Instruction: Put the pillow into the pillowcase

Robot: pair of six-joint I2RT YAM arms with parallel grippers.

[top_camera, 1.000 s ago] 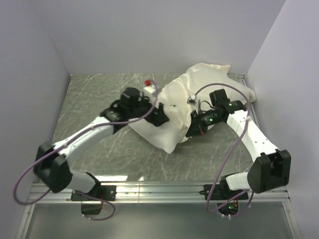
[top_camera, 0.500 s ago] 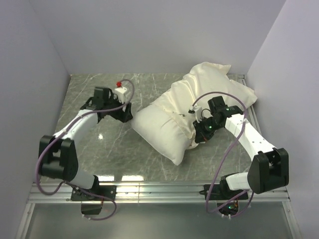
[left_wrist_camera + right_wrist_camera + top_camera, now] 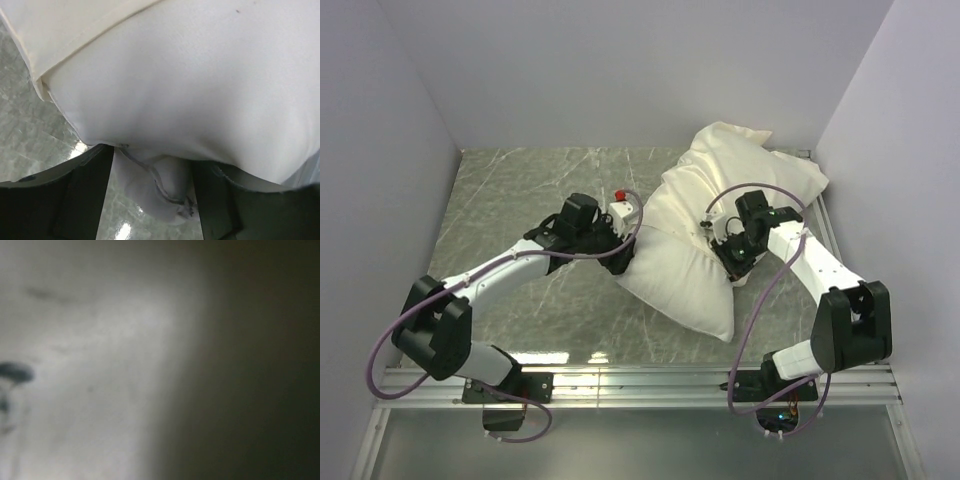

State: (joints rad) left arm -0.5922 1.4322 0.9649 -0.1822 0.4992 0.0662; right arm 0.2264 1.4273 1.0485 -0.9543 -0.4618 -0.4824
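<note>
in the top view the pillow [image 3: 685,285] lies slantwise on the desk [image 3: 520,190], its long axis running from the far right corner toward the near middle, the far part apparently sheathed in the pillowcase [image 3: 750,165] and the near end bulging out. the left gripper [image 3: 622,258] sits against the near-left flank of that exposed end and the right gripper [image 3: 732,258] presses on the opposite flank, so both arms bracket it; the left looks better placed to shove along the axis into the sack. in the left wrist view the pillowcase hem [image 3: 50,50] crosses the upper left, the white pillow [image 3: 200,100] fills the frame just ahead, and the left gripper [image 3: 150,160] has its jaws apart with a pillow corner lying loosely in the gap. the right wrist view is a blur of pale fabric against the lens, so whether those jaws are wide or closed cannot be told.
</note>
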